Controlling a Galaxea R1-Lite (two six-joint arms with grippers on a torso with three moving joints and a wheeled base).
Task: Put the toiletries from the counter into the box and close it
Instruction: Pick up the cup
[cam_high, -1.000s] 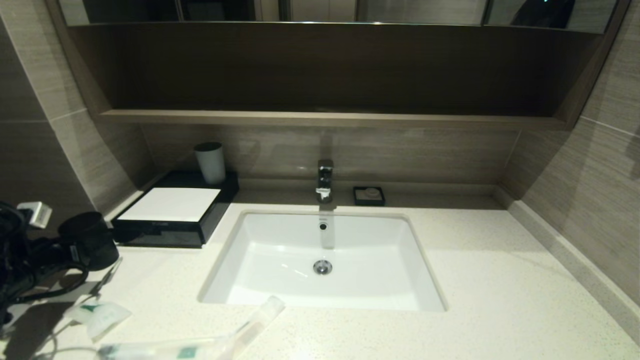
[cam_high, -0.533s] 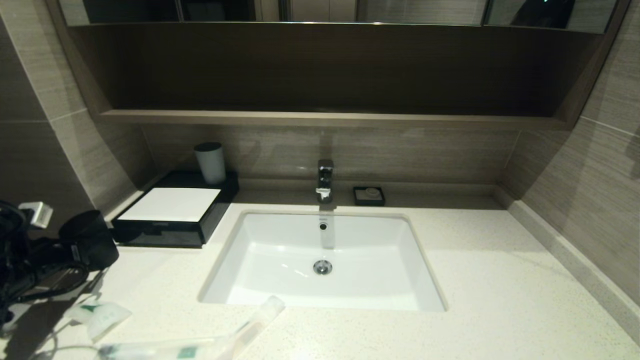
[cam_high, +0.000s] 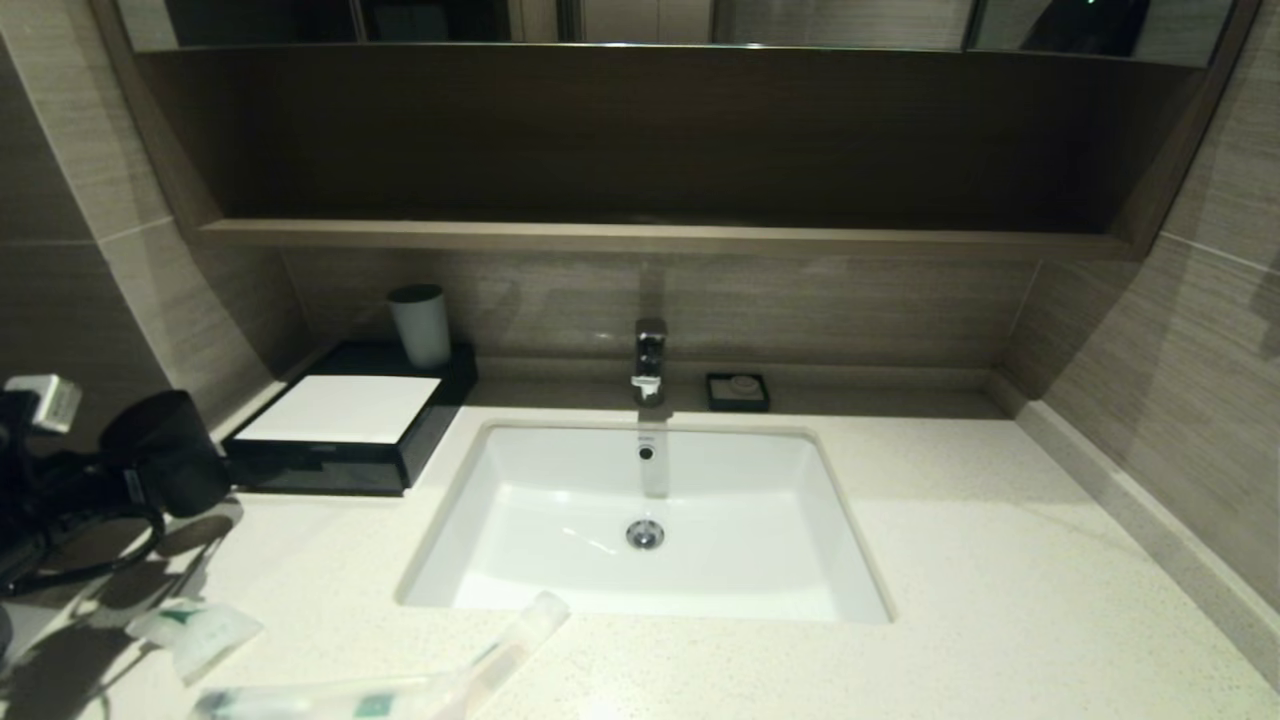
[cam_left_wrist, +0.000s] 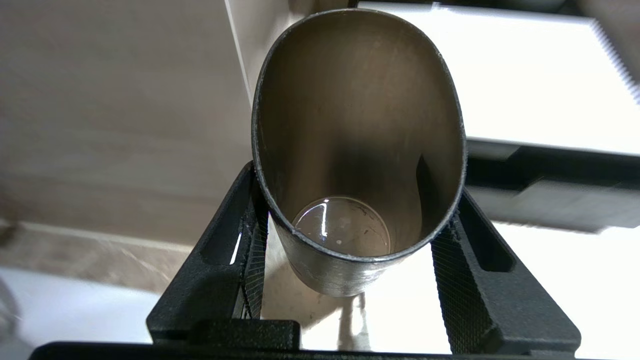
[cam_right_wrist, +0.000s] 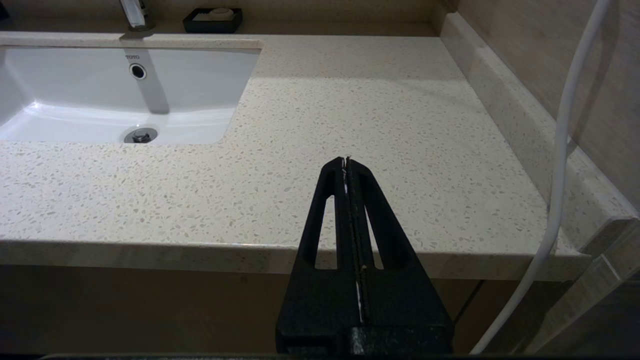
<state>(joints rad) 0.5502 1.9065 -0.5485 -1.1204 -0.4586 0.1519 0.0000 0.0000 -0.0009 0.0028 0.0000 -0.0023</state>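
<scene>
While left gripper (cam_left_wrist: 350, 280) clamps empty dark tumbler (cam_left_wrist: 357, 150), box (cam_high: 340, 425) drawer closed, right gripper (cam_right_wrist: 346, 165) closed

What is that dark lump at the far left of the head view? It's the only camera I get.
Observer: A brown tumbler. The left wrist view shows the left gripper clamped on its sides.
Operator: Anything inside it?
Observer: No, it looks empty down to its shiny bottom.
Operator: And the other arm?
Observer: The right gripper is shut, parked near the counter's front edge, right of the sink.
</scene>
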